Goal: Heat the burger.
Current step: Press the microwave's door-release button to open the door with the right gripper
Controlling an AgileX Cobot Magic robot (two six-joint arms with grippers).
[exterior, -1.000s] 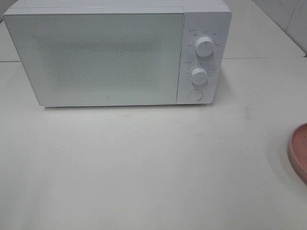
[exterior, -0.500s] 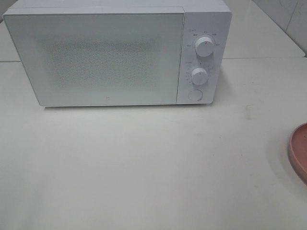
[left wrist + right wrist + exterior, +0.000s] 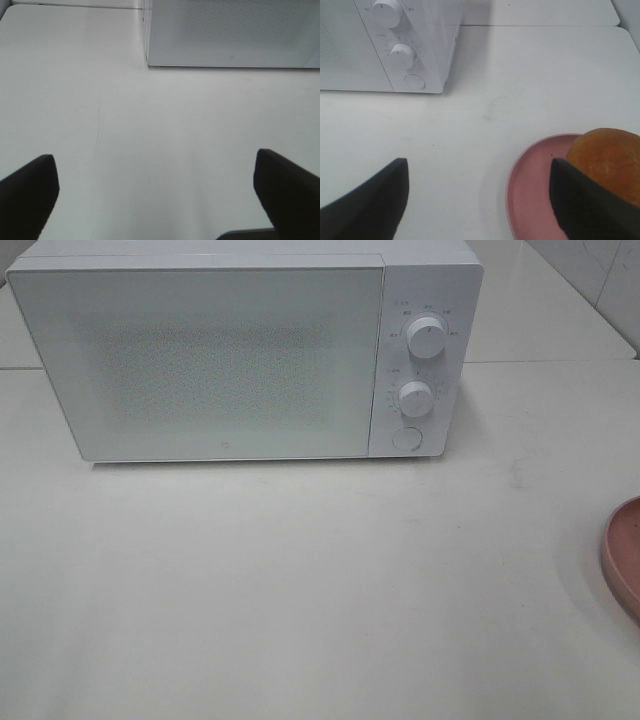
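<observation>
Start stage: burger (image 3: 607, 160) on pink plate (image 3: 530, 200) right of shut microwave (image 3: 240, 355); left end effector (image 3: 154, 157) and right end effector (image 3: 477, 167) spread wide, empty; door-opening judged next.

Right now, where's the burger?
The burger sits on the pink plate, right of the microwave, visible only in the right wrist view; the exterior high view catches just the plate's rim.

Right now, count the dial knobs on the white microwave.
2: the upper round white knob on the control panel of the white box microwave, the lower round white knob directly beneath it. None appear hidden.
</observation>
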